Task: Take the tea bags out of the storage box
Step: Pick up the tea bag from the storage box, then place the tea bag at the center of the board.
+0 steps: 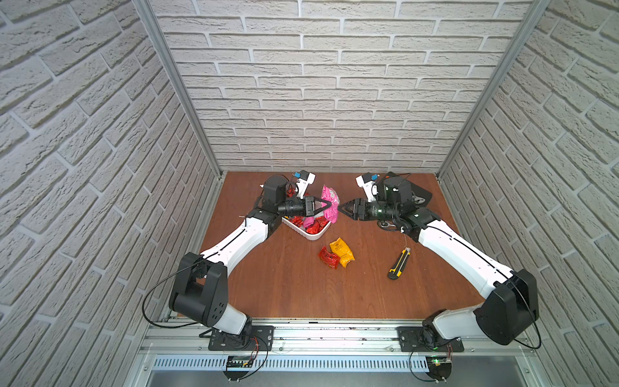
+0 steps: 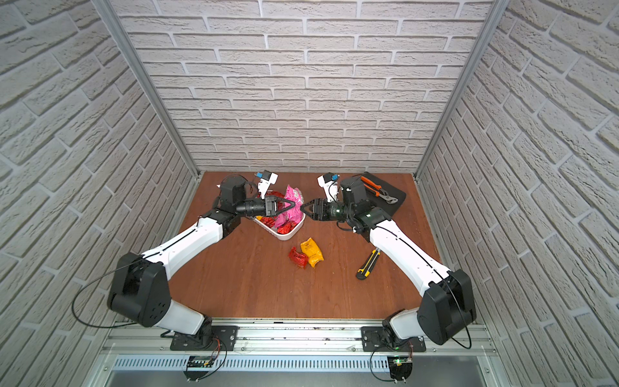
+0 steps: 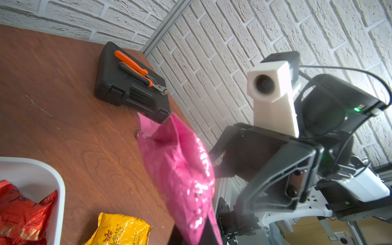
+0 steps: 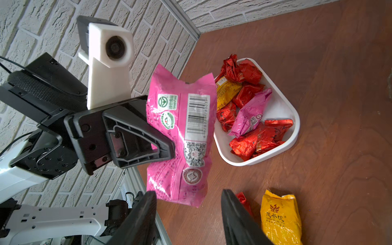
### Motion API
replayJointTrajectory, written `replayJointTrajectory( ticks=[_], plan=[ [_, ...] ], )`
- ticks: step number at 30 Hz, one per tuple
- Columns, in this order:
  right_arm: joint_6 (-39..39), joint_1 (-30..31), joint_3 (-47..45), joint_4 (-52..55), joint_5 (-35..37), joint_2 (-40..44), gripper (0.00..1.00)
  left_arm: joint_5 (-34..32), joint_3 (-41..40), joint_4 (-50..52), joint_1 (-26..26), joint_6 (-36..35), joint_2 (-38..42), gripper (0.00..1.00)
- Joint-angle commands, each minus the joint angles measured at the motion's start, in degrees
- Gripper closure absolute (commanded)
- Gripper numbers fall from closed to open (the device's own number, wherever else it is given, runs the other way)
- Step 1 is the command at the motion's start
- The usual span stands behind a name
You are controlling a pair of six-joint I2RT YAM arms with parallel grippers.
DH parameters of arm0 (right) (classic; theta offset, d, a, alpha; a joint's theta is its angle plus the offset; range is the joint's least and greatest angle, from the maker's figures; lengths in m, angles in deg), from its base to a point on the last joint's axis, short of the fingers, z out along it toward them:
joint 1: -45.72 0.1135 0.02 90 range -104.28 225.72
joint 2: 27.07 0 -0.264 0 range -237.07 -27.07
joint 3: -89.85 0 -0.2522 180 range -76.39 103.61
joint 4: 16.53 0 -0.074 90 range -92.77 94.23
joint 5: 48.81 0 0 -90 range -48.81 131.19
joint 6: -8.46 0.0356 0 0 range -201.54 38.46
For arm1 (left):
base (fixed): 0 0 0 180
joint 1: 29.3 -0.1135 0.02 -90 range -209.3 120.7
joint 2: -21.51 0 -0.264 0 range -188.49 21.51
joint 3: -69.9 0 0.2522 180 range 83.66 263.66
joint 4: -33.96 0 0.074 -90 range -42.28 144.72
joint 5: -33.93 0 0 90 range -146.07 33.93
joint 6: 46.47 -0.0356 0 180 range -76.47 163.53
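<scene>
Left tool pinches pink tea bag aloft by storage box, right tool parted facing it, utility knife apart.

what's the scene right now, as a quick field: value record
left gripper: shut on pink tea bag, held in the air
right gripper: open, jaws facing the bag's free end
storage box: holds red tea bags, a pink one, a yellow one
out of box: red bag and yellow bag on the table
other: utility knife; tool case with pliers on top
</scene>
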Motion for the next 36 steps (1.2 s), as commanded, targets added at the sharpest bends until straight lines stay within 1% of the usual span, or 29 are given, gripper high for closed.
replayJointTrajectory(
  ticks=[1,8,16,21,22,24,26,27,29,30,31,33,36],
  plan=[
    [1.81,-0.06,1.71,-3.75,-1.21,-0.33,0.49,3.16,0.21,-3.21,0.40,-0.08,0.04,1.00],
    [2.40,-0.05,1.56,-4.46,0.21,-1.19,0.56,4.59,0.05,-3.42,0.47,-0.08,-0.29,1.00],
    [4.95,-0.03,1.65,-8.67,-2.49,-2.55,0.66,4.64,0.05,-3.15,0.63,-0.08,-0.72,1.00],
    [5.82,-0.05,1.30,-9.73,-3.41,-3.12,0.85,3.65,-0.02,-2.91,0.73,-0.17,-0.78,1.00],
    [5.96,-0.02,1.17,-9.89,-3.45,-3.08,0.88,3.22,0.05,-2.52,0.70,-0.25,-0.76,0.92],
    [6.05,-0.06,0.79,-9.88,-3.27,-2.84,0.92,2.03,-0.03,-1.94,0.60,-0.51,-0.68,0.69],
    [5.39,-0.02,0.55,-8.46,-2.45,-2.32,0.94,-0.64,0.14,0.43,0.21,-1.48,-0.52,0.29],
    [4.84,-0.06,0.36,-7.27,-1.66,-1.88,0.94,-2.56,-0.01,1.75,-0.12,-2.02,-0.20,0.18],
    [2.94,-0.02,-0.08,-3.55,0.49,-0.90,0.95,-7.75,-0.60,4.43,-1.34,-3.01,0.90,0.08],
    [1.38,-0.06,-0.19,-0.10,2.72,-0.27,0.95,-11.57,-1.12,6.10,-2.14,-3.28,1.51,0.07],
    [-0.41,-0.15,-0.20,3.47,5.08,0.19,0.95,-14.16,-1.93,6.78,-2.95,-3.34,2.25,0.07],
    [-4.47,-0.21,-0.41,12.84,13.84,1.27,0.97,-23.23,-3.18,10.70,-4.93,-3.07,3.67,0.07],
    [-7.27,-1.24,-2.69,21.40,24.28,2.17,0.97,-33.83,-2.61,20.02,-6.62,-3.78,3.72,0.14]
  ],
)
